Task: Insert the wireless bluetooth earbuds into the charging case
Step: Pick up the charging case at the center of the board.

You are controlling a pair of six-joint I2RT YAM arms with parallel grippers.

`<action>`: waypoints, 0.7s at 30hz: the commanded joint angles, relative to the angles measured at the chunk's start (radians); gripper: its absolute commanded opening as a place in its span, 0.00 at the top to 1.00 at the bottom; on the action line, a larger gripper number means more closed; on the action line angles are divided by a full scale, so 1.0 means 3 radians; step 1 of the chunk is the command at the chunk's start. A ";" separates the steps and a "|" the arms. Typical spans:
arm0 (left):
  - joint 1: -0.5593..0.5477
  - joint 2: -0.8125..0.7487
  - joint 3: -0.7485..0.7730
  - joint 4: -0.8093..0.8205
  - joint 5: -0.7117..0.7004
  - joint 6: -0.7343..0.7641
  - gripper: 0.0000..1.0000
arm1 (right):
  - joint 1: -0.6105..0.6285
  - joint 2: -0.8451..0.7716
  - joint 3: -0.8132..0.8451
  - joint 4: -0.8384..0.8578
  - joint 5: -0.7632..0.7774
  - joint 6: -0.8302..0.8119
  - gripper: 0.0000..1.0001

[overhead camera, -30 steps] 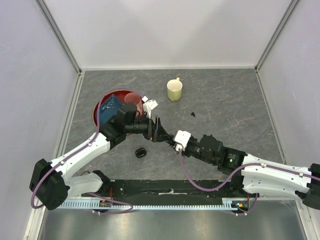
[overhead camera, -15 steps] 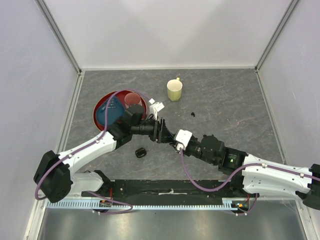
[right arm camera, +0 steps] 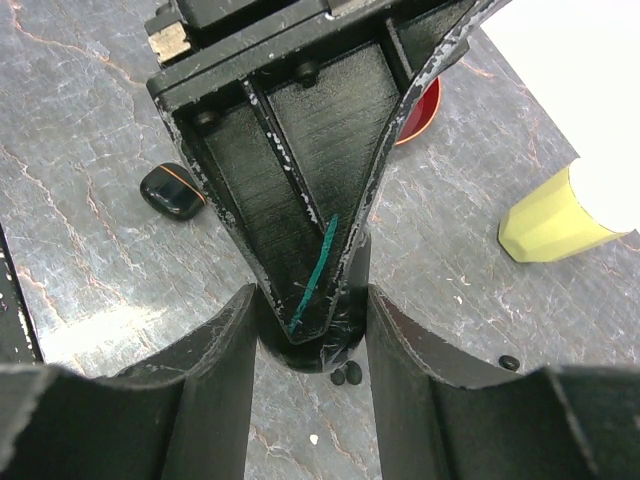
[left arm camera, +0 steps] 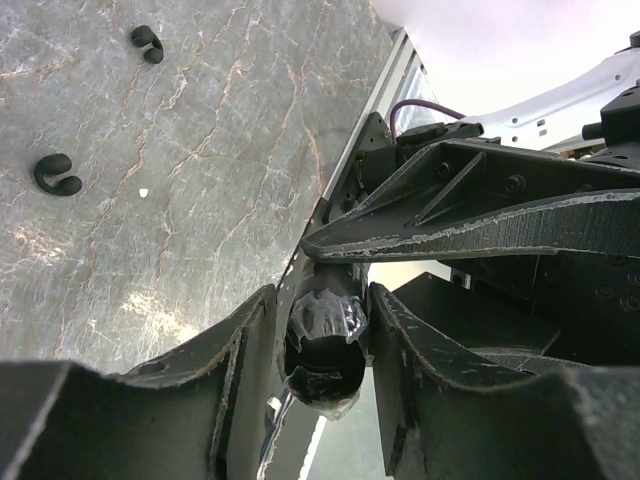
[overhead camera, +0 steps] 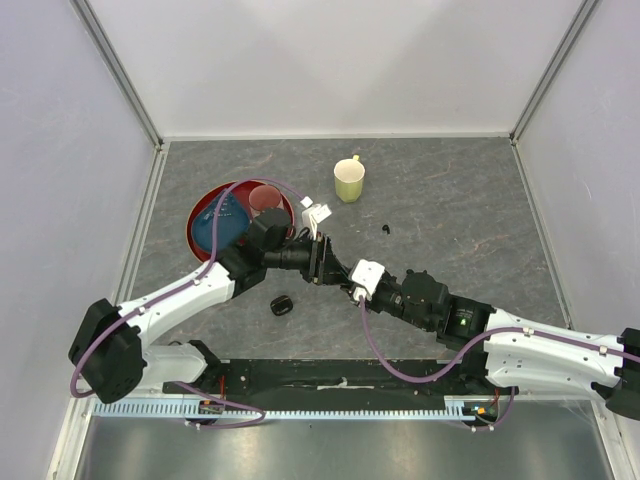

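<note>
Left pincer (overhead camera: pixel 320 262) now farther right, its jaws narrower than before around the glossy black pod (left arm camera: pixel 322 345).

Two earbuds (left arm camera: pixel 57 174) (left arm camera: pixel 148 43), two pods (right arm camera: pixel 172 192) (left arm camera: pixel 322 345), one mug (overhead camera: pixel 349 182), one red plate (overhead camera: pixel 193 222).

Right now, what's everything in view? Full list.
held pod: one, glossy black, gripped between both hands above the table
loose pod: one, glossy black, on the table near the left arm
earbuds: at least two, black, loose on the table right of the hands
mug: one, yellow, far centre
plate: one, red, far left
cup: one, pink, on the plate
blue item: one, on the plate
table: one, grey marbled
left hand: one, black, closed on the held pod
right hand: one, black, closed on the held pod
</note>
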 commanded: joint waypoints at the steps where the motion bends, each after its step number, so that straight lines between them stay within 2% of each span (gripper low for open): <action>1: -0.0001 -0.0021 0.0134 0.0062 -0.0031 -0.0019 0.55 | 0.0007 -0.0024 0.0007 0.0176 0.0018 0.0036 1.00; 4: -0.0001 -0.0041 0.0129 0.0031 -0.0031 0.0001 0.69 | 0.0007 -0.0019 0.0012 0.0186 0.0023 0.0042 1.00; 5: 0.0004 -0.0046 0.0129 0.0031 -0.0031 0.0001 0.79 | 0.0007 -0.0019 0.0012 0.0186 0.0028 0.0047 1.00; 7: 0.0004 -0.0052 0.0118 0.0031 -0.0036 0.0001 0.89 | 0.0007 -0.0014 0.0012 0.0191 0.0038 0.0057 1.00; 8: 0.0004 -0.0057 0.0118 0.0021 -0.0041 0.0006 0.98 | 0.0002 -0.0014 0.0012 0.0191 0.0038 0.0067 1.00; 11: 0.0004 -0.0082 0.0113 0.0011 -0.0082 0.0042 0.98 | 0.0002 -0.0019 0.0032 0.0191 0.0079 0.0128 0.92; 12: -0.0001 -0.0103 0.0118 -0.0050 -0.0138 0.0078 0.98 | 0.0007 -0.0019 0.0042 0.0191 0.0105 0.0215 0.72; 15: 0.0004 -0.0230 0.0103 -0.0162 -0.0362 0.0185 0.98 | 0.0007 -0.0064 0.0139 0.0125 0.0187 0.0470 0.27; 17: 0.0004 -0.0327 0.0083 -0.0209 -0.0521 0.0246 0.98 | 0.0007 -0.0171 0.0211 0.0099 0.0218 0.0593 0.17; 18: 0.0004 -0.0429 0.0062 -0.0229 -0.0684 0.0313 0.98 | 0.0007 -0.0223 0.0226 0.0074 0.0202 0.0680 0.04; 21: 0.0004 -0.0664 0.0032 -0.0286 -0.1006 0.0461 0.98 | 0.0007 -0.0432 0.0283 0.0028 0.0217 0.0834 0.02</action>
